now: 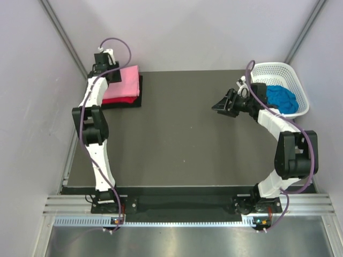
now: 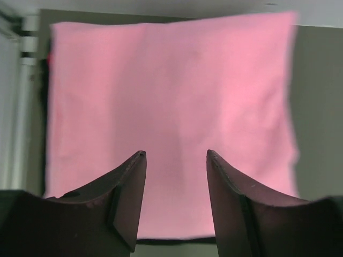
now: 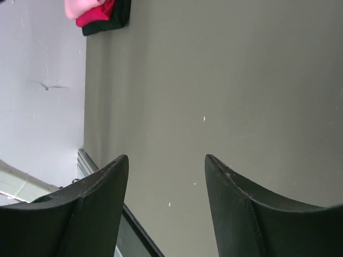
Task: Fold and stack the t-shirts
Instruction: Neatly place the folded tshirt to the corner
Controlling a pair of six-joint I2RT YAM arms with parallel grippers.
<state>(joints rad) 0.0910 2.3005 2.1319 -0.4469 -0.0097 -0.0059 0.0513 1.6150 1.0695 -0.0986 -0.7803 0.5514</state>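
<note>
1. Stack: the pink t-shirt (image 1: 124,81), folded to a flat rectangle, lies on top of the red t-shirt (image 1: 120,100) and the black t-shirt (image 1: 128,105). This pile sits across the table (image 1: 177,139) from the basket (image 1: 278,68), well apart from it.
2. Step in hand (judged): straightening the pink t-shirt on the pile. Three of the four shirts appear folded and stacked. The blue t-shirt (image 1: 281,99) lies bunched and unfolded inside the basket.
3. Technique: the jaws should part fully before the arm moves away. The lift should then go straight up off the cloth, since a sideways pull could let a fingertip catch the top layer and drag the fold open. The pink edges look roughly square over the darker shirts beneath, so only slight nudging seems needed.
4. Left gripper (image 2: 176,154), on the side of the pile away from the basket: the jaws stand moderately apart. Pink cloth shows through the gap and nothing is pinched between the tips. The tips are clear of the cloth.
5. Right gripper (image 1: 218,106), just beside the basket on the side facing the pile: the jaws stand wide apart and hold nothing. It hangs over bare table.
</note>
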